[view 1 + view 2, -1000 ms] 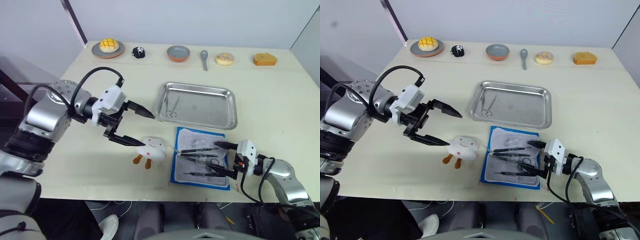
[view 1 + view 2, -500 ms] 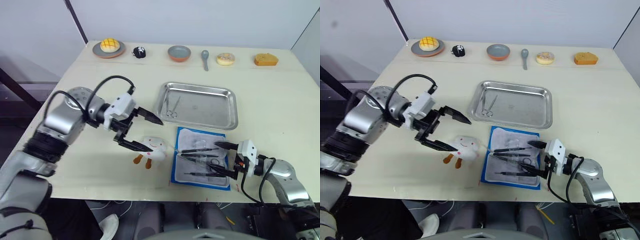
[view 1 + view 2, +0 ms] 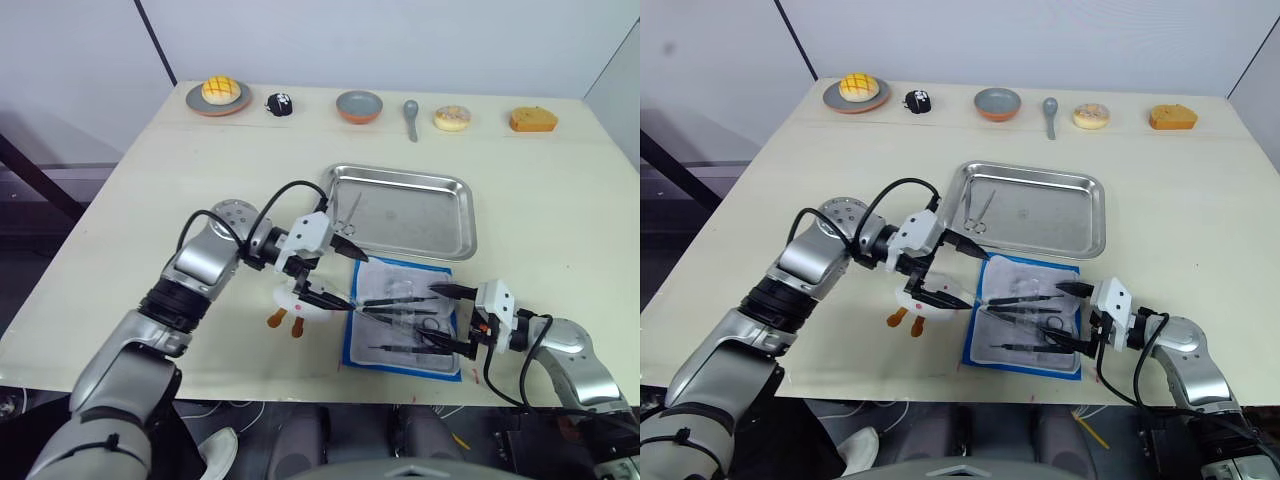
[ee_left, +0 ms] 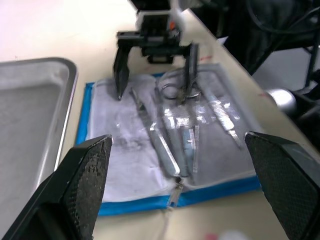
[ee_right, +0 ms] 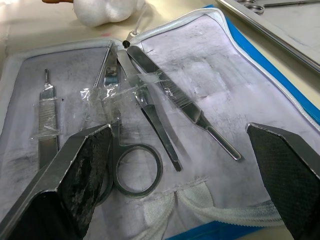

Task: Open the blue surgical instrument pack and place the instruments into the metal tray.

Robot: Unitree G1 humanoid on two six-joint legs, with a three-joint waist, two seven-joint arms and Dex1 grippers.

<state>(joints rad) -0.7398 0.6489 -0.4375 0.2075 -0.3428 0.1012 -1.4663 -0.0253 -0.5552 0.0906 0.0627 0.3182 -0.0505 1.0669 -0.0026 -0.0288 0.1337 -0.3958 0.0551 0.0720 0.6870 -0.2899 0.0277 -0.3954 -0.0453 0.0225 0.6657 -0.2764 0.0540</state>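
Pack (image 3: 402,318) lies open at lower centre, below the tray (image 3: 400,210). Both grippers, left (image 3: 342,275) and right (image 3: 443,318), gape wide and empty; tape over instruments (image 5: 150,107) could snag.

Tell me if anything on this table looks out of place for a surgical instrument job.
Yes: a white plush toy lies right beside the open blue surgical instrument pack, under the open left gripper. Along the table's far edge sit toy-like foods, a bowl and a spoon. Nothing looks spilled or damaged.
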